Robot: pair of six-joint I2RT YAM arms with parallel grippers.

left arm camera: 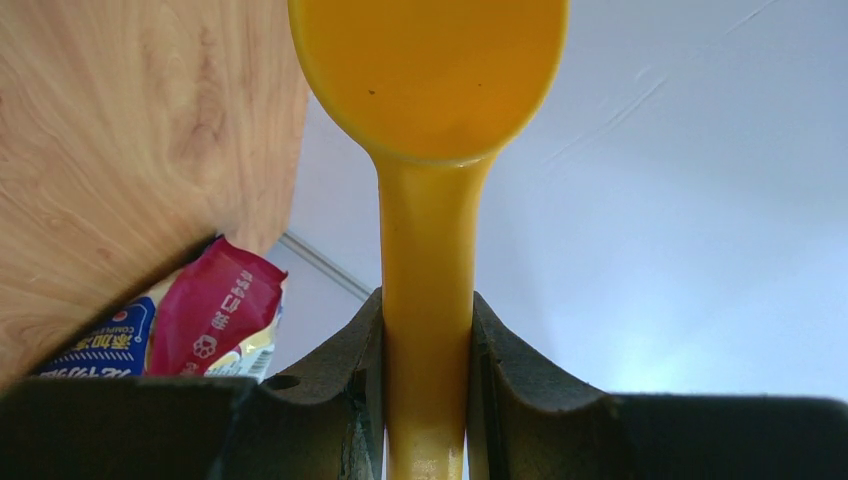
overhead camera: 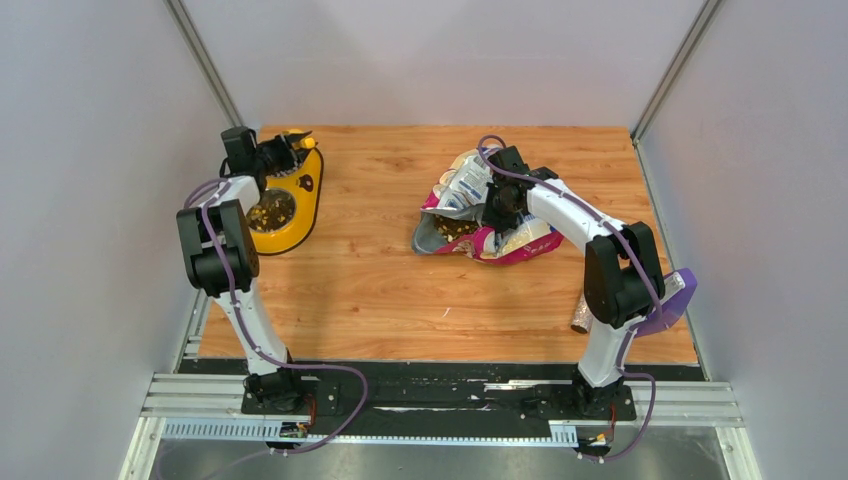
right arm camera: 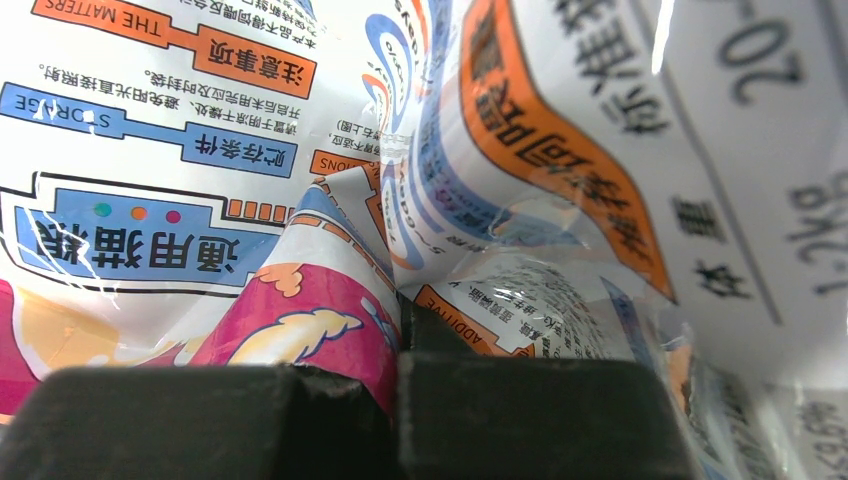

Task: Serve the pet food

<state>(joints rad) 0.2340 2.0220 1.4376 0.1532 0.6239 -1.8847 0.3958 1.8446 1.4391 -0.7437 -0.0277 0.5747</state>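
At the far left we see the left gripper (left arm camera: 427, 340) closed to a narrow gap on the handle of a yellow scoop (left arm camera: 430, 80), which it holds above the far end of a yellow dish (overhead camera: 305, 205) at the left edge of the wooden surface (overhead camera: 380, 290). The steel bowl of that dish has brown kibble (overhead camera: 271, 211) in it. Moving to the middle, we find the cat food bag (overhead camera: 470, 185) lying crumpled on the surface, its open mouth facing left with what looks like more pellets inside. The right gripper (right arm camera: 398, 350) is clamped fully on a fold of the bag's glossy film. Furthest right, a speckled tube (overhead camera: 581, 317) lies beside the right arm, partly hidden by it.
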